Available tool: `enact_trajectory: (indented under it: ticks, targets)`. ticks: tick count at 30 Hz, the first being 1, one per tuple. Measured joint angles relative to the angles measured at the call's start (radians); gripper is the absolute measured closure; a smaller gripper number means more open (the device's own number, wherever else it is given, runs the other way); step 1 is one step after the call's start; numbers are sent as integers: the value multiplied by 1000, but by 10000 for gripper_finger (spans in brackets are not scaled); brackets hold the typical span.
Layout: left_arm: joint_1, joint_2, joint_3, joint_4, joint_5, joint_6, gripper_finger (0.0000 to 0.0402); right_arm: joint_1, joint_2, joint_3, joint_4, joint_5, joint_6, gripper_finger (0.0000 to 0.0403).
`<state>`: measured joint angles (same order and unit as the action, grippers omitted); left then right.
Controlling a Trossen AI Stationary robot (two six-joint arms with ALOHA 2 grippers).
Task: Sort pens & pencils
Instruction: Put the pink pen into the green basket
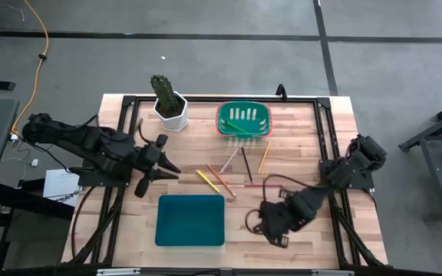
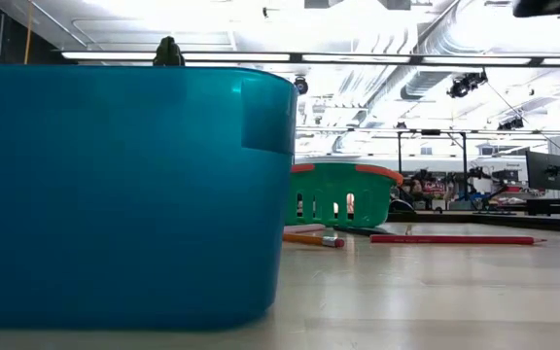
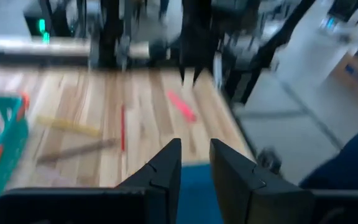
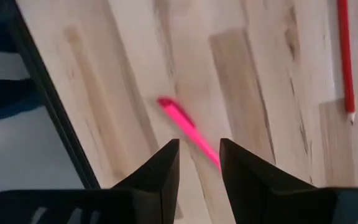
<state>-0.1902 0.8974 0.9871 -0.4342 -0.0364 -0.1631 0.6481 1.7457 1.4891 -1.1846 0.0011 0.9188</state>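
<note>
A bright pink pen (image 4: pixel 185 127) lies on the bare wood near the table's right near area. My right gripper (image 4: pixel 199 155) hovers just above it, open, with one end of the pen passing under the gap between the fingers; the left wrist view shows its tips apart from the pen (image 3: pixel 182 106). Several pencils lie loose at mid-table: yellow (image 1: pixel 206 180), orange (image 1: pixel 221 181), dark (image 1: pixel 246 165) and red (image 1: pixel 263 185). My left gripper (image 1: pixel 169 170) is open and empty, above the table left of the pencils, near the teal bin's far left corner.
A teal bin (image 1: pixel 190 220) stands near the near edge, and it fills the left of the low view (image 2: pixel 124 194). A green basket (image 1: pixel 243 119) sits at the far edge, with a potted cactus (image 1: pixel 167 100) to its left. Black frame rails run along the table's sides.
</note>
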Motion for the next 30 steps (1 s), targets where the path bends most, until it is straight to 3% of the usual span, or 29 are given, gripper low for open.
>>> enact_trajectory:
  ticks: [8,15,18,25,30]
  targets:
    - [0,-66,0,224,-57,-2,330,140,-61,0,-71,30,28,297]
    - [0,-91,0,310,-86,0,330,273,-230,0,-112,179,172,297]
    - [0,-91,0,308,-88,-1,330,298,-283,1,-61,217,154,297]
    - [0,-93,0,338,-87,-23,330,297,-300,-12,-57,174,22,297]
    - [0,-101,0,341,-87,-57,330,297,-398,-214,135,101,7,297]
